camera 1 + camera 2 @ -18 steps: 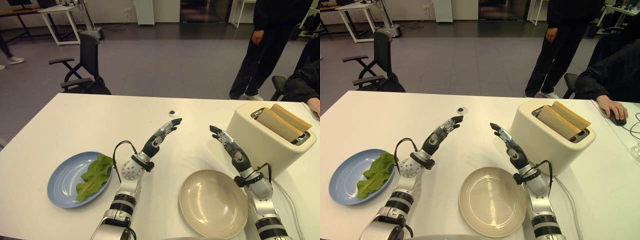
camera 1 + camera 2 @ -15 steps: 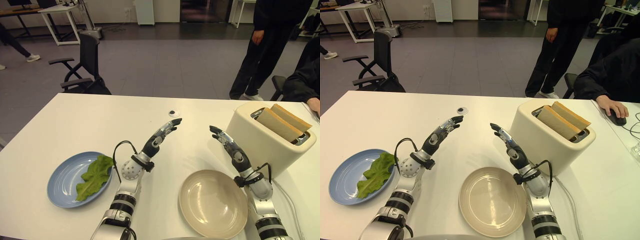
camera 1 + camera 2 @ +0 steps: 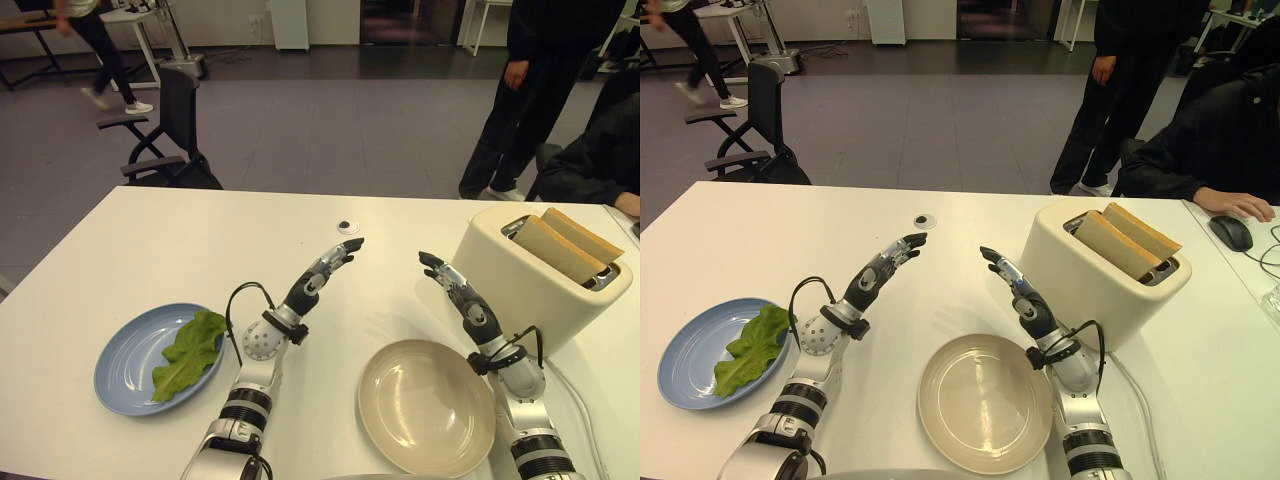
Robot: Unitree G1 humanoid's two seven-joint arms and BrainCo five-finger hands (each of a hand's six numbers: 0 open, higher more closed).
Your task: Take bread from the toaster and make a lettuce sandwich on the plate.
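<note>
A cream toaster [image 3: 530, 285] stands at the right of the white table with two bread slices [image 3: 565, 245] sticking out of its slots. A beige plate [image 3: 425, 405] lies bare in front of it. A green lettuce leaf [image 3: 188, 352] rests on a blue plate [image 3: 120, 365] at the left. My left hand [image 3: 322, 272] is held over the table's middle, fingers straight, holding nothing. My right hand [image 3: 458, 297] hovers just left of the toaster, beyond the beige plate, also open and not touching either.
A small round black-and-white object [image 3: 347, 226] lies on the table beyond my hands. A cable [image 3: 575, 400] runs along the table right of the beige plate. A computer mouse [image 3: 1232, 231] sits at the far right with a seated person's hand near it.
Both of my hands have stayed still. The seated person's hand at the far right has lifted off the mouse.
</note>
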